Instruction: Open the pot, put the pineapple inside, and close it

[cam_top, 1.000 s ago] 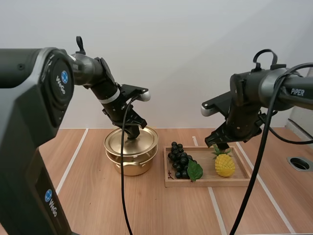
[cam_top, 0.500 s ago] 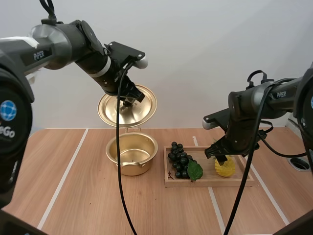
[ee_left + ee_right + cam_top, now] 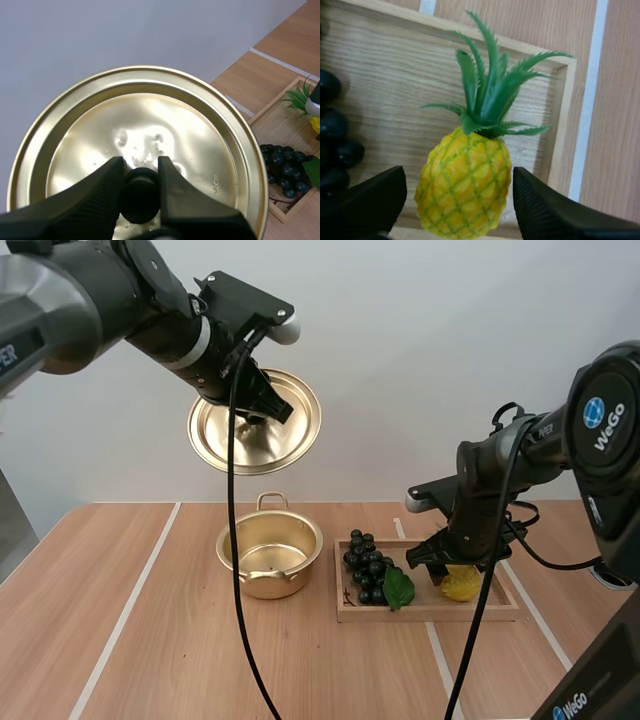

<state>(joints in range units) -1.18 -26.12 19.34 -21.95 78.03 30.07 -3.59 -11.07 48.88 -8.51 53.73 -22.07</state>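
Item one: our left gripper [image 3: 141,167], fingers clamped on the black knob [image 3: 139,196] of the gold lid [image 3: 165,125]; lid hangs tilted at the fingertips, its top face turned toward the gripper. Item two: the gold pot [image 3: 262,585], uncovered, standing on the wooden table [image 3: 170,640] well below that gripper and lid. Item three: our right gripper [image 3: 457,200], fingers spread apart, one on each side of the pineapple [image 3: 465,185], a gap showing on both sides. The pineapple lies in the wooden tray [image 3: 430,612] directly under this gripper, leaves pointing away from the fingers. Item four: the black grapes [image 3: 368,565], same tray, just beside the right gripper on the pot's side
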